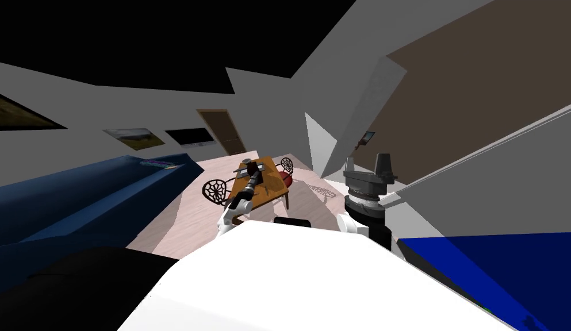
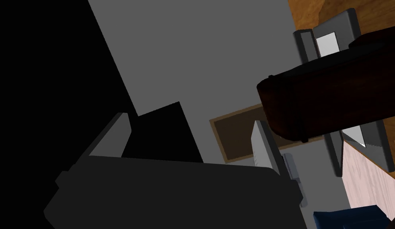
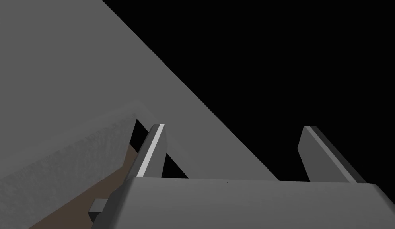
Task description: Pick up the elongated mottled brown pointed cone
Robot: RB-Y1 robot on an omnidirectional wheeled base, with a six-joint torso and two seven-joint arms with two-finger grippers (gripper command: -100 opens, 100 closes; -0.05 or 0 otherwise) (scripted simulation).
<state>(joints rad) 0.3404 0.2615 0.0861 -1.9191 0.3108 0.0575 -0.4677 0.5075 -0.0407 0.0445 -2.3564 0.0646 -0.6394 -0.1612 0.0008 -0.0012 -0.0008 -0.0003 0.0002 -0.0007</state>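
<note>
Our left claw [image 2: 190,119] reaches over the wooden worktop [image 1: 265,194] at 12 o'clock, fingers wide and empty. A long dark brown body, likely the cone [image 2: 323,95], lies close beside one finger; we cannot tell whether they touch. A grey framed thing [image 2: 335,35] stands behind it. Our right claw [image 3: 234,127], raised at 1 o'clock, is wide too, holding nothing.

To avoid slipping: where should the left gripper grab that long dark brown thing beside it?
Likely grip the dark brown thing across its sides, just behind its blunt rounded end, which lies nearest the open left gripper. Come from that end, along its length.
</note>
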